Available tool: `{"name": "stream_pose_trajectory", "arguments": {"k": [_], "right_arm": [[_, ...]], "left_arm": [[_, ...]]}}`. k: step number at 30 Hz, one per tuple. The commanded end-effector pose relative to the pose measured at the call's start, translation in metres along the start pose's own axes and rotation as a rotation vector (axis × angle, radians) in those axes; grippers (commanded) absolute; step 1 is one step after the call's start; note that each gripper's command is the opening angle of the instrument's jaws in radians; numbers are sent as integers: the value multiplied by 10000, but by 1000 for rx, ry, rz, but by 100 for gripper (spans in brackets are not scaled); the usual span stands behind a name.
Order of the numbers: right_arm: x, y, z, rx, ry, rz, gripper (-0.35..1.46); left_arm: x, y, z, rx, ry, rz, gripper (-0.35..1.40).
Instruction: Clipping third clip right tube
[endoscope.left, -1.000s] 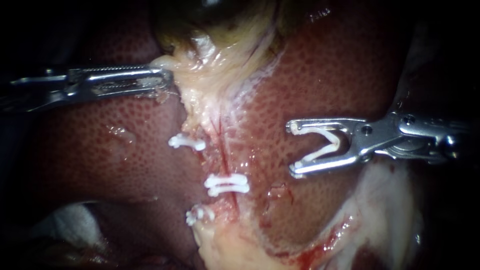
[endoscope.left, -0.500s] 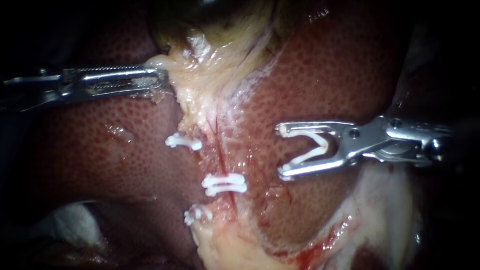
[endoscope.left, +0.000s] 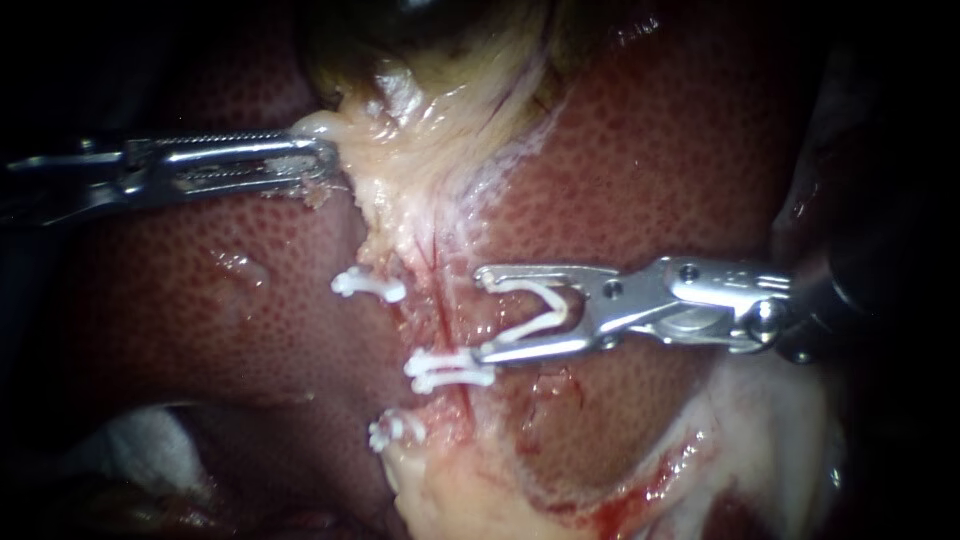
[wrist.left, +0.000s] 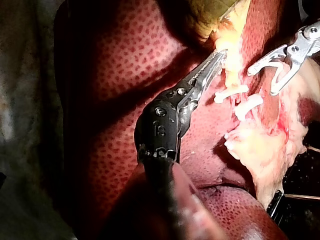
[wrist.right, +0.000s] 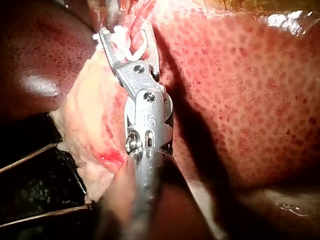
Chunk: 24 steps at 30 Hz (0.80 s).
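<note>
Holding an open clip (endoscope.left: 570, 308) just right of the right tube (endoscope.left: 447, 310)

Entering from the right edge at mid-height: right instrument (endoscope.left: 482, 313), jaws spread wide. One leg of the white V-shaped clip seated along each jaw, so gripped from both sides though far apart. Tips just right of frame centre, pointing left.

Right tube: reddish strand running down the pale band at centre. Just left of the jaw tips, outside the gap, not between the jaws.

Lower jaw tip hard by the right end of the middle closed clip (endoscope.left: 450, 370); touching or not, cannot tell. Upper closed clip (endoscope.left: 370, 287) left of centre, apart from the upper jaw tip. Lower closed clip (endoscope.left: 398, 431) below centre, near the yellowish fat (endoscope.left: 450, 490).

Entering from the left edge, upper left: left instrument (endoscope.left: 328, 160), jaws clamped together on pale tissue (endoscope.left: 400, 150) under the gallbladder (endoscope.left: 420, 40) at top centre. Mottled red liver (endoscope.left: 200, 300) on both sides of the pale band.

Left wrist view: toothed jaws pinched on the pale tissue; right instrument off to one side beyond them, open clip showing in its jaws. Right wrist view: white clip legs between the spread jaws, red-streaked pale tissue just ahead of the tips.
</note>
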Motion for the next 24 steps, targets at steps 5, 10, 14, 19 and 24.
{"name": "stream_pose_trajectory", "arguments": {"k": [5, 10, 14, 19, 24], "right_arm": [[-9, 13, 21, -1, -4, 12, 49], [-20, 15, 38, 13, -11, 37, 49], [-21, 7, 46, 43, -13, 69, 50], [-13, -4, 52, 70, 3, 104, 50], [3, -9, 51, 98, 60, 138, 50]], "left_arm": [[0, 3, 1, 2, 1, 0, -35], [0, 4, 1, 3, 1, 0, -35], [0, 4, 1, 3, 1, 0, -35], [0, 4, 2, 3, 1, 0, -35], [0, 2, 2, 3, 1, 0, -35]]}}
